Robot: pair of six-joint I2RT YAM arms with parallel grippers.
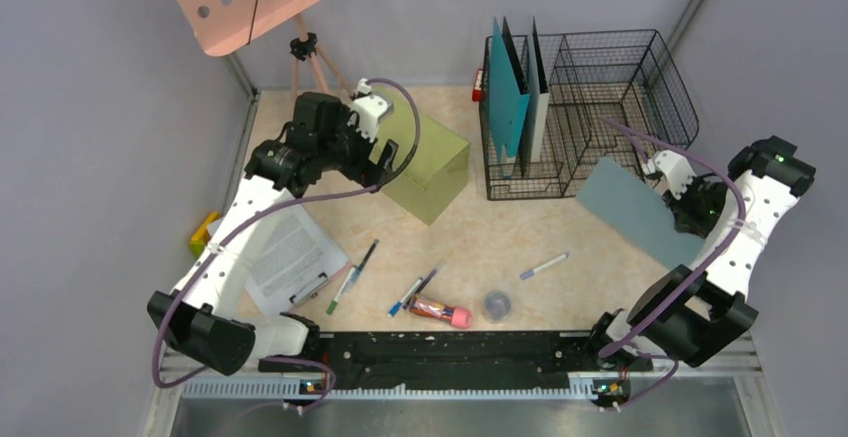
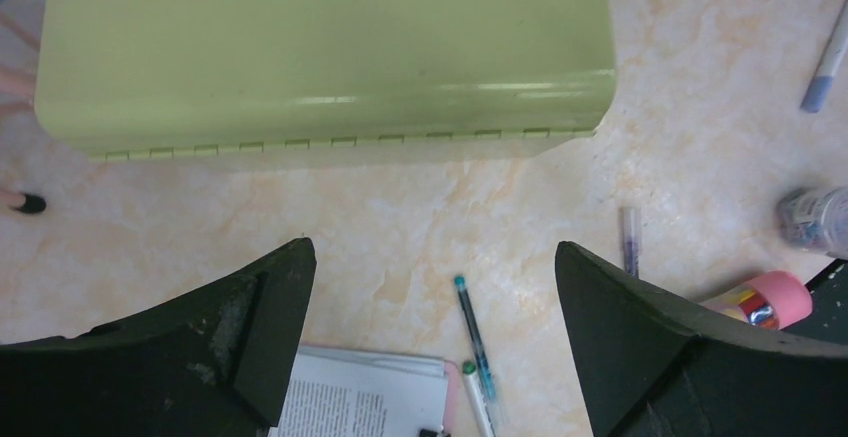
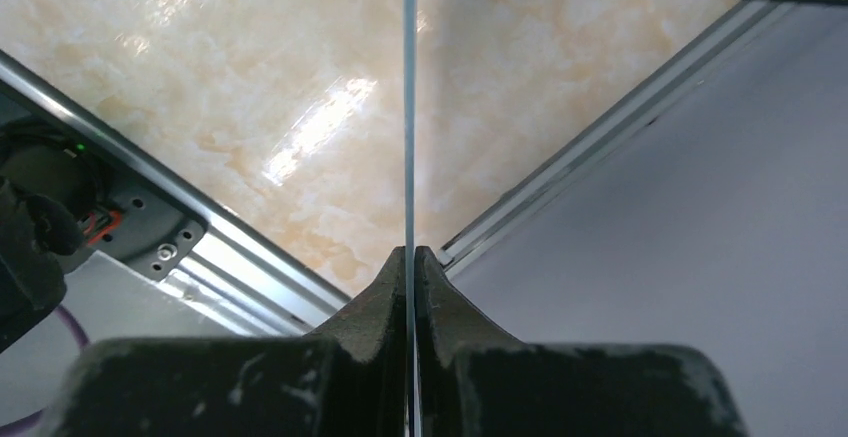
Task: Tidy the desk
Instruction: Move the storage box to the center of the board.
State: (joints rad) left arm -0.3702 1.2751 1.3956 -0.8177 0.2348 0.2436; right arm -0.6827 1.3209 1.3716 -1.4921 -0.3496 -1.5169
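The desk (image 1: 480, 237) is a beige marble-patterned top. My left gripper (image 1: 380, 160) hangs open beside the olive-green drawer box (image 1: 428, 164). In the left wrist view its jaws (image 2: 432, 249) stand wide apart over bare desk (image 2: 400, 197), with the box (image 2: 320, 47) just beyond and nothing between them. My right gripper (image 1: 680, 202) is shut on a thin grey-blue folder (image 1: 632, 212) at the right, in front of the wire rack (image 1: 600, 107). The right wrist view shows the folder (image 3: 409, 107) edge-on, pinched between the fingertips (image 3: 410, 252).
Loose on the desk lie a clipboard with papers (image 1: 290, 257), a green marker (image 1: 340, 292), several pens (image 1: 415, 290), a pink tube (image 1: 440, 310), a small round clear jar and a yellow item (image 1: 203, 232). Teal and dark folders (image 1: 515, 92) stand in the rack. A tripod (image 1: 305, 57) stands behind.
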